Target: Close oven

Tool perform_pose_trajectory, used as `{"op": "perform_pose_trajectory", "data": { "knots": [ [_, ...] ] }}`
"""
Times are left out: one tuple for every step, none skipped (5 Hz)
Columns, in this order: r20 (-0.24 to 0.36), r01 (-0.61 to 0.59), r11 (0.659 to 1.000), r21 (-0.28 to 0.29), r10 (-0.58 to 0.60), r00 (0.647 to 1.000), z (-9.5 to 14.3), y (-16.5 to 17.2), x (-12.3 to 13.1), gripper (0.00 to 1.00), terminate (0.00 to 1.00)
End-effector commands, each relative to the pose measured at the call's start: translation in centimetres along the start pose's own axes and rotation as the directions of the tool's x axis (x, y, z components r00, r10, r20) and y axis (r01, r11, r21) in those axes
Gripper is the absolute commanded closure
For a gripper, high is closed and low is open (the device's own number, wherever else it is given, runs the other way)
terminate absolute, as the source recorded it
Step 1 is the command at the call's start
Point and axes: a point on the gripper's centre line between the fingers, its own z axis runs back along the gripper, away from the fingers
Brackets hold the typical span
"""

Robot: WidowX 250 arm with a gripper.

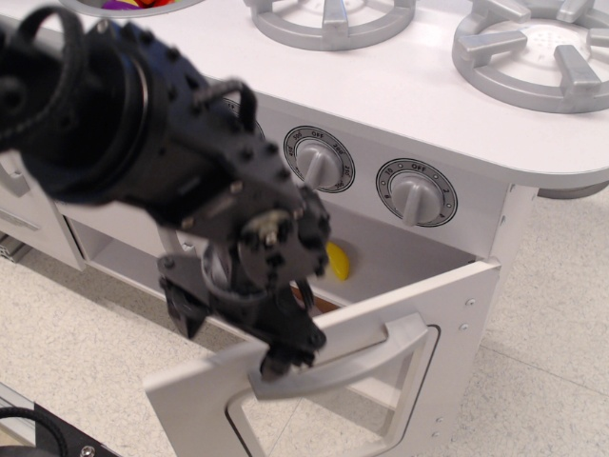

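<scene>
The white toy oven's door [455, 309], with its clear rounded window [314, 419] and grey bar handle [366, 347], stands partly open, swung out from the cavity [404, 255]. My black gripper [284, 360] is at the left end of the handle, touching or pressing it from above. The arm is blurred and its wrist partly hides the fingers, but they are open. A yellow banana [337, 262] lies inside the cavity, mostly hidden behind my arm.
Two grey knobs [416, 193] [319, 162] sit above the cavity, and grey burners [538, 48] on the white counter. A white cabinet section [33, 228] is at the left. Speckled floor [552, 381] lies below and to the right.
</scene>
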Motion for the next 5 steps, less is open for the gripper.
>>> {"op": "perform_pose_trajectory", "data": {
  "knots": [
    [0.033,-0.046,0.997,-0.067,0.048,0.998,3.0,0.3,1.4,0.0,0.0],
    [-0.003,-0.038,0.993,-0.114,0.038,0.999,3.6,-1.0,-0.1,0.0,0.0],
    [-0.056,-0.063,0.981,-0.183,0.053,0.997,2.3,-2.8,-1.2,0.0,0.0],
    [-0.104,-0.116,0.962,-0.248,0.092,0.99,0.2,-4.3,-1.3,0.0,0.0],
    [-0.1,-0.142,0.938,-0.316,0.116,0.988,-1.1,-5.1,-0.8,0.0,0.0]
  ]
}}
